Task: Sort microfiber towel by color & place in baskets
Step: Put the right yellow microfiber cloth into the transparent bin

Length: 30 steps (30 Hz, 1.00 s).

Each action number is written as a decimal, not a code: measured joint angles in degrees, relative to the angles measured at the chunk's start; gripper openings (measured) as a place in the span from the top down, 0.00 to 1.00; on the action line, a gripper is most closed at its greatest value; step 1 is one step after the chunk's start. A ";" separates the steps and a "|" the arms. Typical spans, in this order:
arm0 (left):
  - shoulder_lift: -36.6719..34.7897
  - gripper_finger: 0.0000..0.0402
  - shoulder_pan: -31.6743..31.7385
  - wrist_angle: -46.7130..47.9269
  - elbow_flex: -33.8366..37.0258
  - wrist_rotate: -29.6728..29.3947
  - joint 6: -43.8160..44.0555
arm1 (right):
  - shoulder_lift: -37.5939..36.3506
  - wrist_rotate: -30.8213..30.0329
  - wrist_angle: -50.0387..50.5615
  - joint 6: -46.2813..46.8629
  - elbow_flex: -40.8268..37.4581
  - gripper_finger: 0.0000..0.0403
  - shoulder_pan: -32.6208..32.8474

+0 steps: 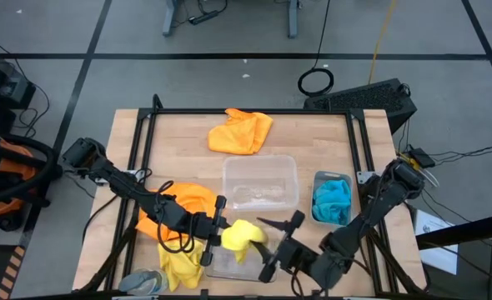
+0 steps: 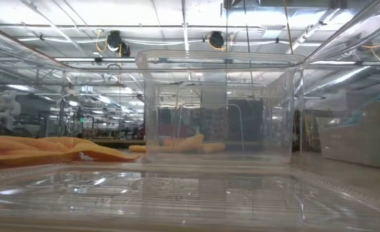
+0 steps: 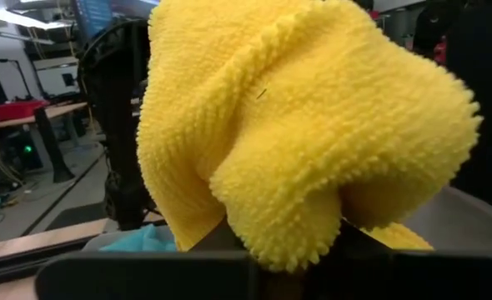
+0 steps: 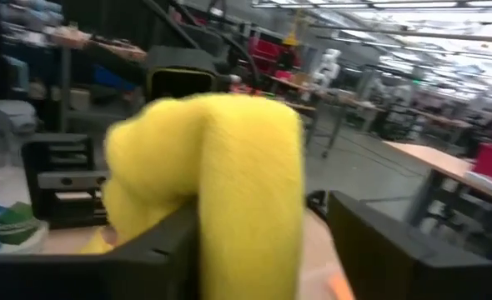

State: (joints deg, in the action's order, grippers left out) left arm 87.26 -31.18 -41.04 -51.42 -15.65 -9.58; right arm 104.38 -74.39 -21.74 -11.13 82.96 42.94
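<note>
- Yellow fluffy microfiber towel (image 1: 242, 236) was pinched in the closed left gripper (image 1: 223, 237) over a clear plastic basket (image 1: 229, 265).
- Right gripper (image 1: 273, 247) fingers were spread, holding nothing.

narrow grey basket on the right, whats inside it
The grey basket holds bright blue towel, bunched up and filling most of it. Whether that is one cloth or two cannot be told, and the basket floor beneath is covered.

Two yellow towels (image 1: 239, 236), two orange (image 1: 241, 132), blue (image 1: 333, 200), three baskets (image 1: 260, 163).
</note>
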 joint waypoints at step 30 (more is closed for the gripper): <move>-4.00 0.93 7.23 15.29 0.00 -7.18 -1.76 | 0.00 -6.86 19.30 5.65 0.00 0.37 12.24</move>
State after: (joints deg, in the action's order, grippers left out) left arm 83.26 -23.94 -25.76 -51.42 -22.83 -11.34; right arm 104.38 -81.25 -2.43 -5.48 82.96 55.18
